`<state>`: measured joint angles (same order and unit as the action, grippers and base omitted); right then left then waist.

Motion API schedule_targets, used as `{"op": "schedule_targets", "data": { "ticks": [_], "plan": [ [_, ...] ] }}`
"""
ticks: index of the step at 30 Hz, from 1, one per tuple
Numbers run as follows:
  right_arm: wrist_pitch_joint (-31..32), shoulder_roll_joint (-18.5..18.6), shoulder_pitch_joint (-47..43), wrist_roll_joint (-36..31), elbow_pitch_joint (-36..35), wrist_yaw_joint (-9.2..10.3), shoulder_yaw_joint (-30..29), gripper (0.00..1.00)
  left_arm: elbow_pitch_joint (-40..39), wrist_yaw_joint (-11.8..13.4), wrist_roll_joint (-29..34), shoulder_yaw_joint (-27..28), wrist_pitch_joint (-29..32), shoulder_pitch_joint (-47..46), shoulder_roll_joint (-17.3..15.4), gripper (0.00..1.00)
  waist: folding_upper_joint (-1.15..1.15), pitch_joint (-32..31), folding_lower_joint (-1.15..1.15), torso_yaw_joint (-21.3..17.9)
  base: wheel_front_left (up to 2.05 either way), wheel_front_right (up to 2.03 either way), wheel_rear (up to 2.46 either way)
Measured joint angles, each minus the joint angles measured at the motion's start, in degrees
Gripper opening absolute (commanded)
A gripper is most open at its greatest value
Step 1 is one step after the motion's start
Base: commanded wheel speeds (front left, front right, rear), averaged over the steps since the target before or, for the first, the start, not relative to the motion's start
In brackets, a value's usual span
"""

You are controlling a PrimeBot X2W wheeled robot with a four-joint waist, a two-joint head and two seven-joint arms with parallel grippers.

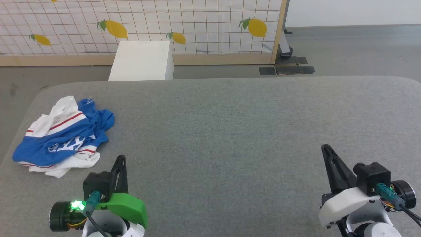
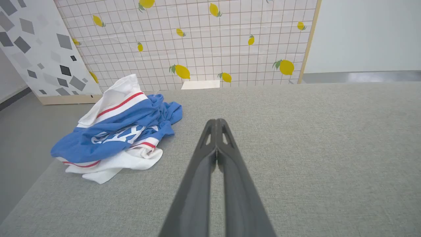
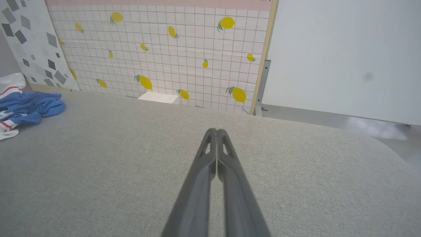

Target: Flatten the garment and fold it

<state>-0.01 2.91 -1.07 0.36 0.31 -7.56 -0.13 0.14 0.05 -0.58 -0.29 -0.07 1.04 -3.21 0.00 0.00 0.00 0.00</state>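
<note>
The garment [image 1: 64, 135] lies crumpled in a heap near the left end of the grey table, royal blue with white parts, thin red stripes and partly folded white lettering. The left wrist view has the garment [image 2: 115, 131] to the left of the fingers, and the right wrist view catches the garment [image 3: 26, 108] at the far left edge. My left gripper [image 1: 121, 158] hovers near the front edge, just right of the heap and apart from it, shut on nothing [image 2: 216, 121]. My right gripper [image 1: 325, 147] hovers far to the right, shut and holding nothing [image 3: 216, 130].
The grey fabric-covered table [image 1: 230, 131] has rounded far corners. A white box [image 1: 142, 61] stands on the floor behind it, before a lemon-patterned grid screen [image 1: 197, 26]. Dark mats [image 1: 286, 69] lie on the floor at the back right.
</note>
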Motion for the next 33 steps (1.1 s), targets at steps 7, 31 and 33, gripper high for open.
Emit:
{"op": "schedule_targets", "data": {
  "ticks": [7, 31, 33],
  "plan": [
    [0.0, 0.0, 0.0, 0.0, 0.0, 0.00, 0.0, 0.00, 0.0, 0.0, 0.0, 0.0, 0.0, 0.0, 0.0, 0.00, 0.00, 0.0, 0.00, 0.0, 0.00, 0.00, 0.00],
    [0.0, 0.0, 0.0, 0.0, 0.0, 0.00, 0.0, 0.00, 0.0, 0.0, 0.0, 0.0, 0.0, 0.0, 0.0, 0.00, 0.00, 0.0, 0.00, 0.0, 0.00, 0.00, 0.00],
    [0.0, 0.0, 0.0, 0.0, 0.0, 0.00, 0.0, 0.00, 0.0, 0.0, 0.0, 0.0, 0.0, 0.0, 0.0, 0.00, 0.00, 0.0, 0.00, 0.0, 0.00, 0.00, 0.00]
  ]
}}
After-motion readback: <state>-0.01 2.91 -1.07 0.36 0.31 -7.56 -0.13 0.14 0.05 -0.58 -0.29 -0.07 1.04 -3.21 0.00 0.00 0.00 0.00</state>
